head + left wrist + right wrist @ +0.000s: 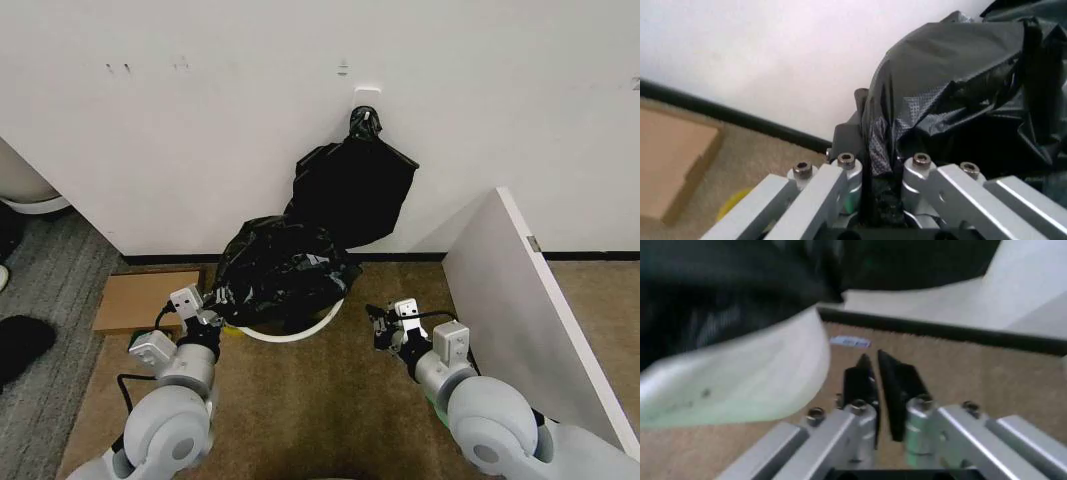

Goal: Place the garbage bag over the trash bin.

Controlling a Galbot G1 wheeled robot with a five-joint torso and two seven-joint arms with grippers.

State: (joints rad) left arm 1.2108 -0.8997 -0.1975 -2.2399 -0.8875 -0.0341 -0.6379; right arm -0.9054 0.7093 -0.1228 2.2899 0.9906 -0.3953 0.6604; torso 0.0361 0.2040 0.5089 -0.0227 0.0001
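Note:
The glossy black garbage bag (283, 272) lies crumpled over the top of the white trash bin (300, 331), whose rim shows below the bag at the front. My left gripper (207, 306) is at the bag's left edge, shut on a fold of the garbage bag (953, 90) that runs down between its fingers (848, 137). My right gripper (384, 330) hangs low to the right of the bin, apart from it and shut on nothing. In the right wrist view its fingertips (861, 374) nearly touch, with the bin's white wall (740, 385) and the bag (727, 285) beside them.
A black knotted plastic bundle (355, 185) hangs on the wall behind the bin. A flat cardboard piece (145, 300) lies on the floor to the left, and a yellow object (733, 207) sits near the left gripper. A white board (520, 300) leans at the right.

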